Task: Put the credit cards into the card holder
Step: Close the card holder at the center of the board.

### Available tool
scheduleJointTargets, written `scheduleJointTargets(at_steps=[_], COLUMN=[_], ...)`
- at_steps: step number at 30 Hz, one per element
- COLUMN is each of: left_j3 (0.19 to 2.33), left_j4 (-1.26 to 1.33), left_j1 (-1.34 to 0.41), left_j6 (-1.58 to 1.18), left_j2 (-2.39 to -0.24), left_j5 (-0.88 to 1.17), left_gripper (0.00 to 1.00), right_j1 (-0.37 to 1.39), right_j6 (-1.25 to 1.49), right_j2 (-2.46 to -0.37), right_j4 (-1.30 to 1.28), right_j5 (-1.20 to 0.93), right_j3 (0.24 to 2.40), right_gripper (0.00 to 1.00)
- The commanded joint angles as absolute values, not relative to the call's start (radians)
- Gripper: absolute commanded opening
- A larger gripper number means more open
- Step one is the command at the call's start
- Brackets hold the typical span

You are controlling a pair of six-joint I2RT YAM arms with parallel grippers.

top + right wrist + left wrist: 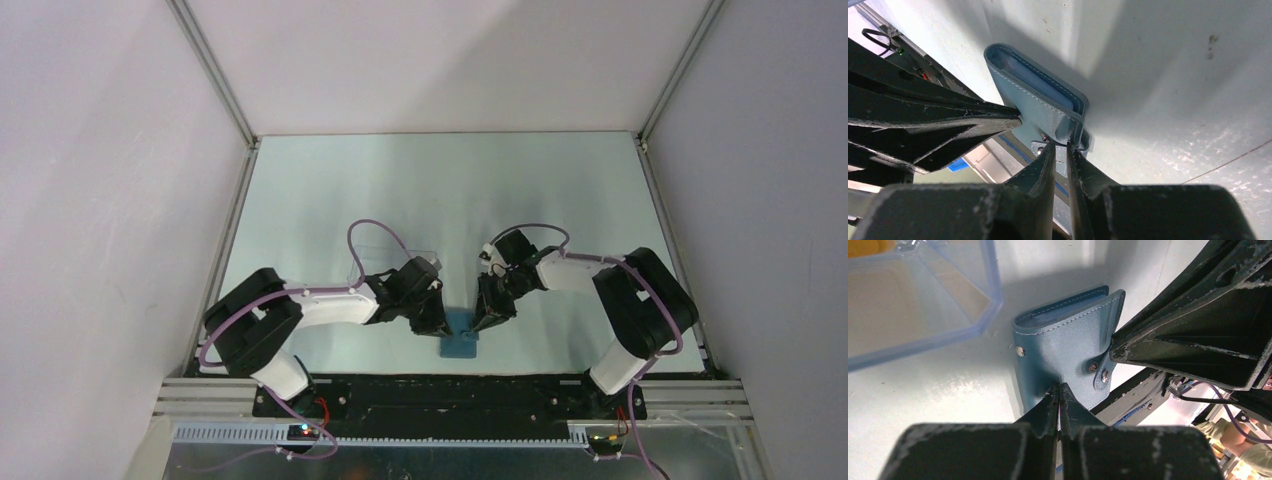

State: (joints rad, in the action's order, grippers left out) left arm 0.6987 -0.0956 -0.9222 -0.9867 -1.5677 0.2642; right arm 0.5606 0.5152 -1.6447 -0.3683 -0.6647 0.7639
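**Item 1: card holder**. Blue stitched leather, folded like a book with the covers gaping a little. The right wrist view shows a paler blue panel between the covers. It sits at the near edge of the table, midway between my two arms. A metal snap stud is on the outer cover, and a snap tab is at the opposite edge.

**Item 2: my left end effector**. The jaws are pressed together, with their tips against the outer face of the card holder's cover.

**Item 3: my right end effector**. The jaws are narrow, with only a sliver of gap, and clamp the card holder at its snap tab. It faces my left end effector across the holder.

**Item 4: clear plastic container**. It has a blue-tinted rim and angled corners, and lies on the table just beyond the card holder without touching it.

**Item 5: orange-tan patch**. It shows at the corner of the left wrist view, inside the container. I cannot tell whether it is a credit card.
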Motion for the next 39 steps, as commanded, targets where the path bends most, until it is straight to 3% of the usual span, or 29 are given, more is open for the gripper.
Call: scheduleJointTargets(at_steps=[1,3,8,14,30,33,39], left_j3=[0.693,0.659,0.600,0.567,0.549,0.550,0.568], left_j4=[-0.062,0.030,0.160,0.272,0.329,0.329,0.304], left_j1=[-0.940,-0.927,-0.897,-0.884,-0.884,-0.884,-0.884], left_j6=[-1.015,-1.054,-1.092,-1.135,-1.167,-1.163,-1.142], left_j2=[-1.571,-1.554,-1.532,-1.533,-1.605,-1.602,-1.571], left_j5=[0.268,0.298,0.356,0.411,0.432,0.426,0.401], left_gripper=[0.06,0.10,0.32,0.36,0.14,0.02,0.00], right_j1=[0.576,0.577,0.576,0.577,0.578,0.578,0.578], right_j6=[0.505,0.508,0.512,0.514,0.514,0.514,0.515], right_j2=[-1.687,-1.695,-1.707,-1.711,-1.725,-1.724,-1.702], right_j4=[-0.330,-0.321,-0.311,-0.306,-0.299,-0.300,-0.303], right_j5=[-0.643,-0.641,-0.638,-0.642,-0.650,-0.652,-0.663], right_j3=[0.783,0.784,0.783,0.783,0.785,0.784,0.784], right_gripper=[0.18,0.18,0.19,0.19,0.19,0.19,0.22])
